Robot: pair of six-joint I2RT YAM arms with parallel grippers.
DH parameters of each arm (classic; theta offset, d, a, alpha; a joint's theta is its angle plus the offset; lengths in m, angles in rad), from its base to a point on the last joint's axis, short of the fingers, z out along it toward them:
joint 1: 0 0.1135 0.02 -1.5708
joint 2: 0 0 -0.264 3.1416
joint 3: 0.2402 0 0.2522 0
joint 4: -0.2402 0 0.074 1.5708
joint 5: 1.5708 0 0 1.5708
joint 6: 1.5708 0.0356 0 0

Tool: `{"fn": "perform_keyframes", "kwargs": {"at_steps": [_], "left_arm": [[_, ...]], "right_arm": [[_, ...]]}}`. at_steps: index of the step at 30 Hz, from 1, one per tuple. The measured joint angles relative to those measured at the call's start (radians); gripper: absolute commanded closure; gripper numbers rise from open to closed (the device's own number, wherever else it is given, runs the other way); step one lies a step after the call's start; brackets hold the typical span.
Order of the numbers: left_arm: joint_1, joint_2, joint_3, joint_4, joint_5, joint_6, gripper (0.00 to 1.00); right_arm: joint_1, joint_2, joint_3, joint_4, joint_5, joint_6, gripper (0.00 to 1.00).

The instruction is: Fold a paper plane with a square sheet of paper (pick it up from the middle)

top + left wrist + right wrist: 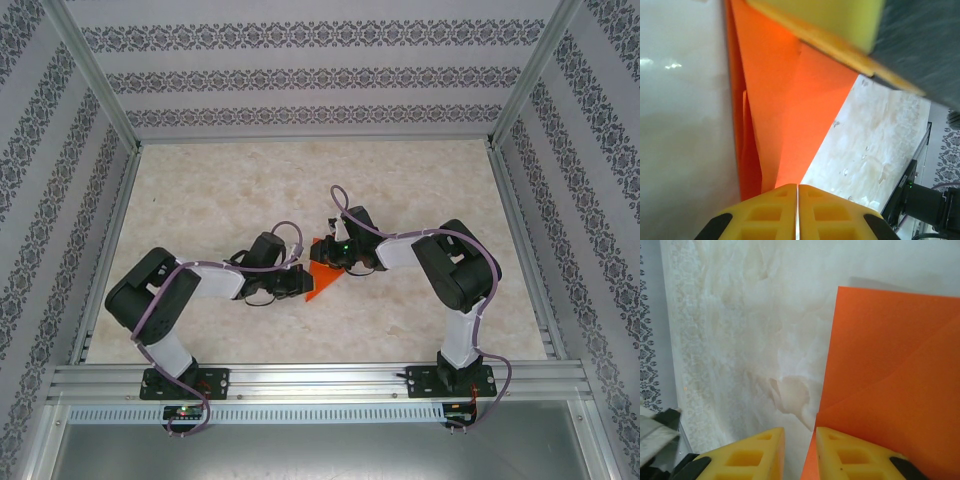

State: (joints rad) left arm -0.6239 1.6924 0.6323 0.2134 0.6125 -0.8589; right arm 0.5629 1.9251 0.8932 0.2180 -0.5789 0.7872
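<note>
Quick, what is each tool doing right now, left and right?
Left tool: closed on the folded orange paper.
Right tool: slightly open, clamping nothing.

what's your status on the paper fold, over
Left gripper shut on the folded orange paper. Right gripper open, paper edge in its gap. No obstruction seen.

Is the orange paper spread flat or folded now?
Folded: the orange paper shows overlapping layers and creases in the left wrist view, a diagonal flap edge in the right.
</note>
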Motion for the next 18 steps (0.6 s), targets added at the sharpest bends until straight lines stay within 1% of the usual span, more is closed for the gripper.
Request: {"fn": "perform_keyframes", "kwargs": {"at_steps": [7,18], "left_arm": [[0.0,0.037,-0.014,0.037,0.042,0.001,0.89],[0.0,0.036,-0.014,0.021,0.05,0.036,0.92]], "right_arm": [[0.0,0.0,0.0,0.0,0.001,-0.001,0.76],[0.0,0.0,0.0,-0.003,0.002,-0.004,0.76]]}}
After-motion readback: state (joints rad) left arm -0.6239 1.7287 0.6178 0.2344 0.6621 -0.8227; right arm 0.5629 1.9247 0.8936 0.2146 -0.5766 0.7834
